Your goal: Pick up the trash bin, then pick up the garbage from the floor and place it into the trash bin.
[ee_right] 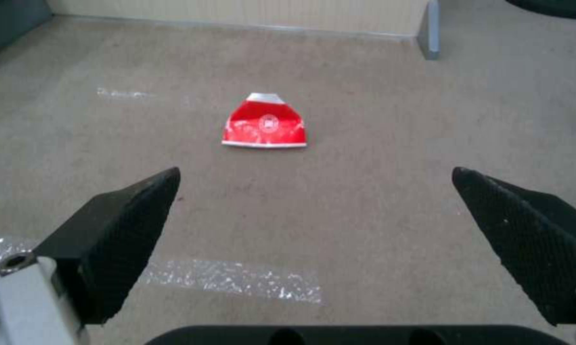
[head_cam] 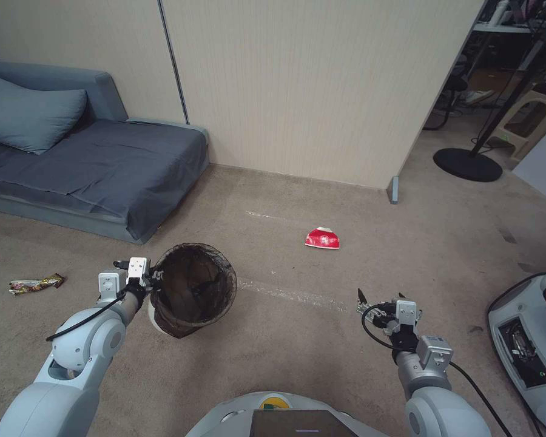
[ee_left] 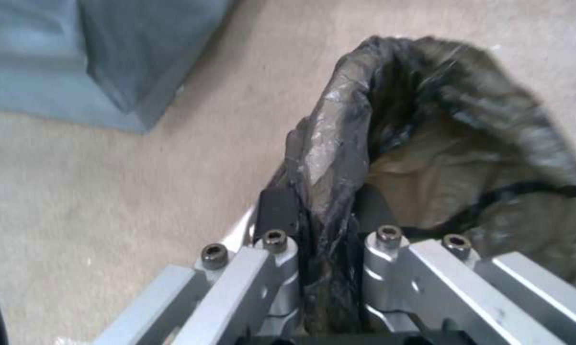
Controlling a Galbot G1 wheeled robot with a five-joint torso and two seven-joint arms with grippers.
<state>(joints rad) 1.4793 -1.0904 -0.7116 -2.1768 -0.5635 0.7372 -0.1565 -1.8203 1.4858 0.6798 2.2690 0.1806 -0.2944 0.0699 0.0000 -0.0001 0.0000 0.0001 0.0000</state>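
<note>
Beige carpet floor point(head_cam: 297, 352) running up to a pale panelled wall point(head_cam: 297, 85), with clear tape strips point(ee_right: 230, 280) stuck across it. A grey sofa point(head_cam: 97, 164) with a cushion off to the left, beyond the left arm.

Left gripper point(head_cam: 153, 278) clamped on the rim of the trash bin point(head_cam: 191, 291) — fingers point(ee_left: 278, 211) pinched together on the dark liner bag point(ee_left: 329, 158) folded over the edge, one inside the rim and one outside. Bin hanging from that grip just to the gripper's right, mouth open and facing up, white wall showing below the bag. Whether its base touches the carpet cannot be told.

Right gripper point(head_cam: 365, 303) well above the carpet, well to the right of the bin, black textured pads point(ee_right: 118, 225) spread wide apart and holding nothing. Straight ahead of it and a little to its left, apart from the fingertips — the garbage, a red packet point(head_cam: 322, 238) with a white edge, lying flat on the floor between the gripper and the wall. One tape strip on the carpet to the gripper's left, nearer than the packet.

A yellow-brown wrapper point(head_cam: 35, 283) on the carpet out to the left of the left gripper, well apart from it.
</note>
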